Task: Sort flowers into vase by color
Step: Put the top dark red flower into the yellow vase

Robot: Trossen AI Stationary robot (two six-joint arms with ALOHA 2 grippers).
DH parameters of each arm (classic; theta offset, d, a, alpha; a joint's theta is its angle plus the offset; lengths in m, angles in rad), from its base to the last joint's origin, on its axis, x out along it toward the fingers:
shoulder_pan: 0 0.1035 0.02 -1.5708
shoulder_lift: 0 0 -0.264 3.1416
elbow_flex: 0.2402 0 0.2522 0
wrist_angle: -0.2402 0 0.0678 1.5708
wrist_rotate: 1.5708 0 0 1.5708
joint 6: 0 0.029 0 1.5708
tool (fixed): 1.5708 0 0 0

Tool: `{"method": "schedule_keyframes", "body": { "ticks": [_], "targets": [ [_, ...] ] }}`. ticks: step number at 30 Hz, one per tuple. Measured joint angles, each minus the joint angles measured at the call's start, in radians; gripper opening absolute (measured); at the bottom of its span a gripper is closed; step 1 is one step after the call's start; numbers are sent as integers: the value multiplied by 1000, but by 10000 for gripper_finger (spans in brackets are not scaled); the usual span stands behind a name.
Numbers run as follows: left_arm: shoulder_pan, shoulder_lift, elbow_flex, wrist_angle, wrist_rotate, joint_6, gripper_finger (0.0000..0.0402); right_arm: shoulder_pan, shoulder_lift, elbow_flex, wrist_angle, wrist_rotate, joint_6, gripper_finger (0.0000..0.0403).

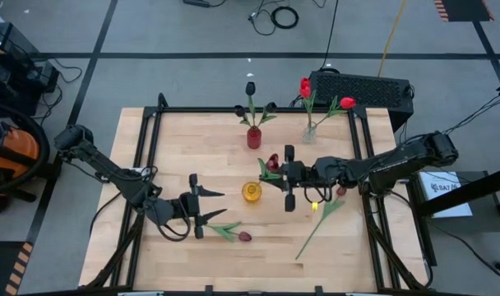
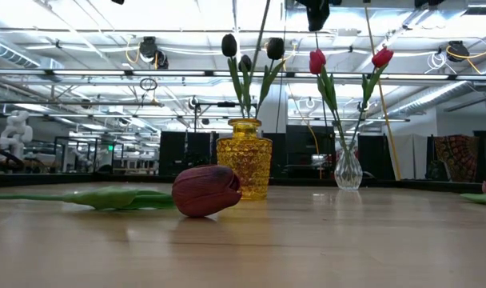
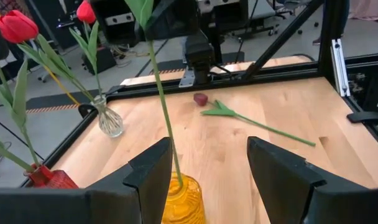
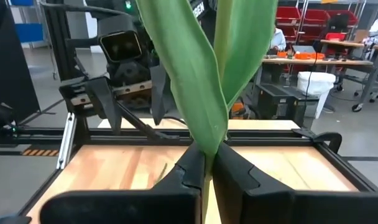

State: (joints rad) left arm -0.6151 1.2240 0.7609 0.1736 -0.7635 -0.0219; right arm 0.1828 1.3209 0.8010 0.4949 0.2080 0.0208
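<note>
the right gripper (image 4: 204, 168) had its jaws pressed together on the thin green stem of a dark maroon artificial tulip (image 1: 272, 163), whose long axis ran upright, head above the jaws, stem tip below them entering the yellow textured glass vase (image 1: 251, 192). if the stem missed the mouth, it could bend or tip the vase. the left gripper (image 1: 207, 206) waited nearby, jaws spread and empty.

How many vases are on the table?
3: a red vase and a clear vase side by side near one edge, and a yellow vase in the middle. None seems hidden.
</note>
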Motion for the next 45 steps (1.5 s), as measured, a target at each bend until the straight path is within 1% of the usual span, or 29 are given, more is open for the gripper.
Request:
{"method": "schedule_keyframes", "body": {
  "ticks": [14,27,29,32,36,45],
  "targets": [
    [0,0,0,-4,0,0,215,-27,2,-15,0,-1,12,13],
    [1,0,0,-4,0,0,215,-34,54,-15,-4,0,51,14],
    [1,0,0,-4,0,1,215,-41,53,-15,-12,3,83,17],
    [1,0,0,-4,0,1,215,-56,53,-15,-44,3,134,27],
    [1,0,0,-5,0,1,215,-73,53,-14,-120,2,180,52],
    [0,0,0,-8,0,1,215,-79,52,-14,-168,-15,196,114]
  ]
}}
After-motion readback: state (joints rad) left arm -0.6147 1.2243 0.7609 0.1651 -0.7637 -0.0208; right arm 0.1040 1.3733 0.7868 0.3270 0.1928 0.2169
